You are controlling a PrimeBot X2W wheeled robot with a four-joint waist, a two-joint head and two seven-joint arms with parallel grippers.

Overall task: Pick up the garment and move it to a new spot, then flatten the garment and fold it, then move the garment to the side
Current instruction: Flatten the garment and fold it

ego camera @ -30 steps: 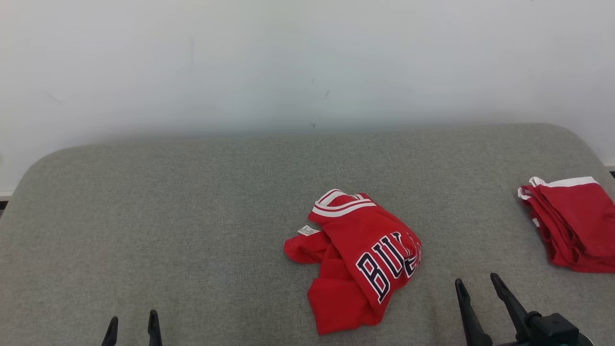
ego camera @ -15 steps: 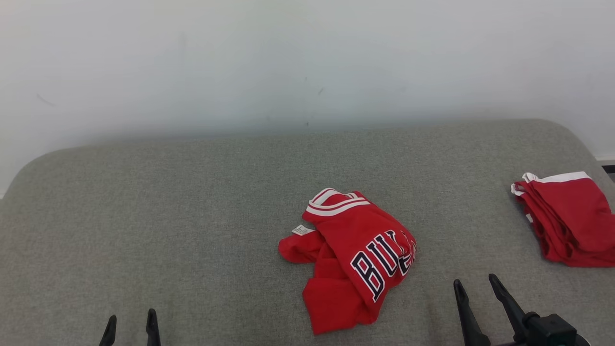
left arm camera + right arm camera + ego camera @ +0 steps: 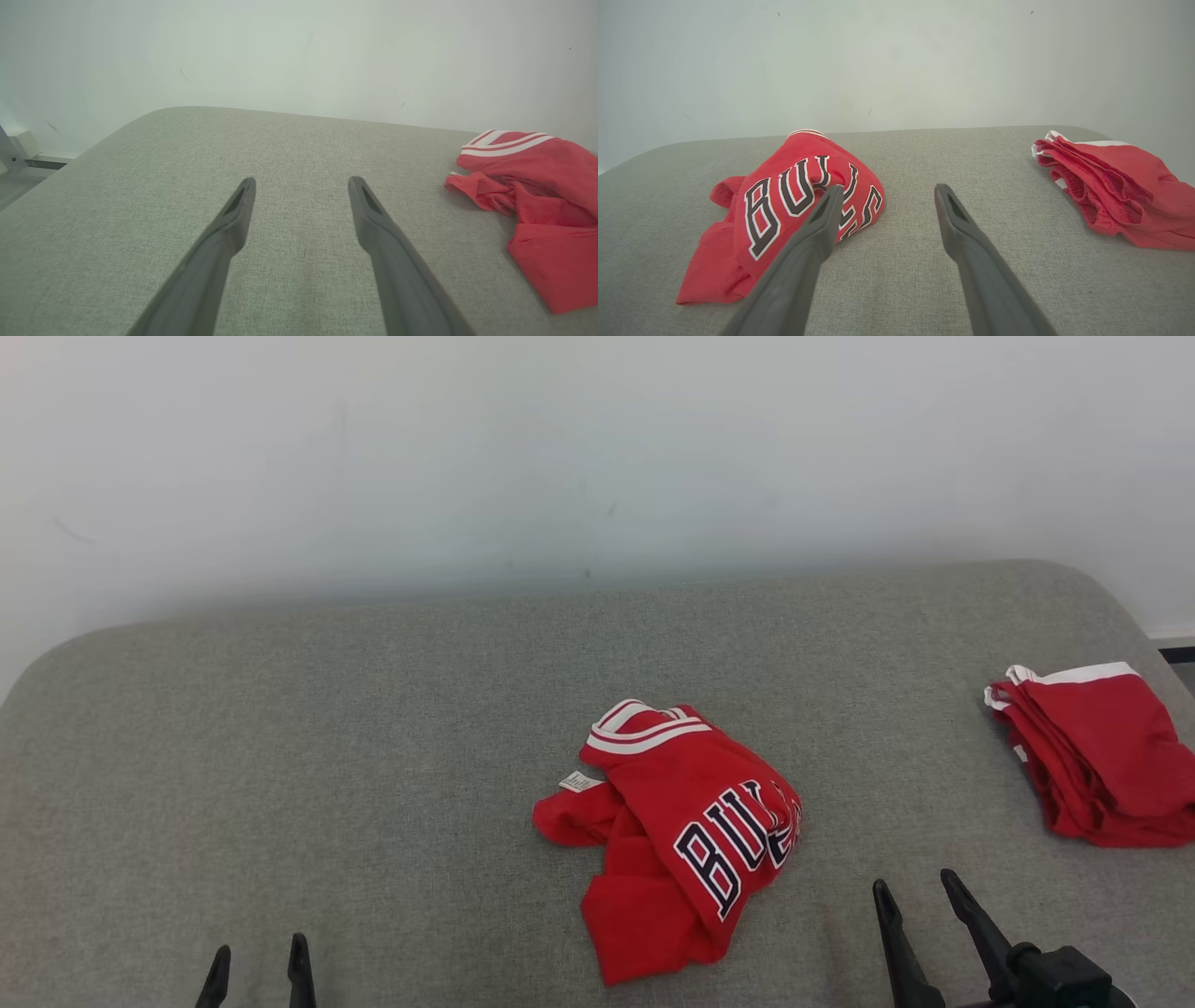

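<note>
We show left gripper (image 3: 260, 957) and right gripper (image 3: 915, 887) wide open, empty; a shallow pinch may drop the jersey (image 3: 691, 831), left of right jaws.

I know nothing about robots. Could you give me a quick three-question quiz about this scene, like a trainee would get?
1. True or false: the crumpled red jersey with dark lettering lies on the grey fabric surface, gripped by neither end effector.
2. The folded red garment with white trim lies: A) on the robot's left; B) on the robot's right; C) on top of the jersey.
3. Both are open, but which is nearer the jersey: the left end effector or the right end effector?
Key: 1 true; 2 B; 3 right.
</note>
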